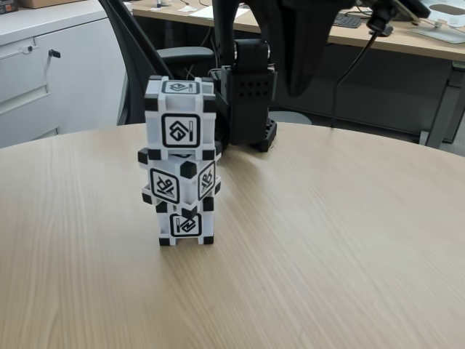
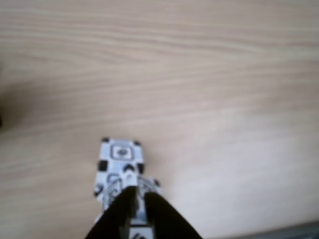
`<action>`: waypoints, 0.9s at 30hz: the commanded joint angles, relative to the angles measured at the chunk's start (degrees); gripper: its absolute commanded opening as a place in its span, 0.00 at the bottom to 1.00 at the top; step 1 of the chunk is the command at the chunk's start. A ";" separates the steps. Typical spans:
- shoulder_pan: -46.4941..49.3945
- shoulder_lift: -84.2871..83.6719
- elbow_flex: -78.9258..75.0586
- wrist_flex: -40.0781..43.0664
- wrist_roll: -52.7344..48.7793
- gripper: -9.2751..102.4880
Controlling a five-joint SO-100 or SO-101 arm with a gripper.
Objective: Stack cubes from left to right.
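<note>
Here, in the wrist view, the gripper (image 2: 135, 199) juts in dark from the bottom edge, its jaws nearly together with only a slim gap, covering the blurred lower part of the cubes (image 2: 119, 159). In the fixed view the three cubes (image 1: 180, 161) stand stacked on the wooden table (image 1: 327, 240), left of centre, the middle one twisted askew.
</note>
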 commanded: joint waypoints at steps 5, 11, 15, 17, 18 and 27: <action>0.35 1.49 -0.35 0.97 0.62 0.08; 0.35 1.49 -0.35 1.14 0.09 0.08; 0.35 1.49 -0.35 0.97 0.09 0.08; 0.35 1.49 -0.35 0.88 0.26 0.08; 0.35 1.49 -0.35 0.88 0.26 0.08; 0.44 1.49 -0.35 0.88 -2.20 0.08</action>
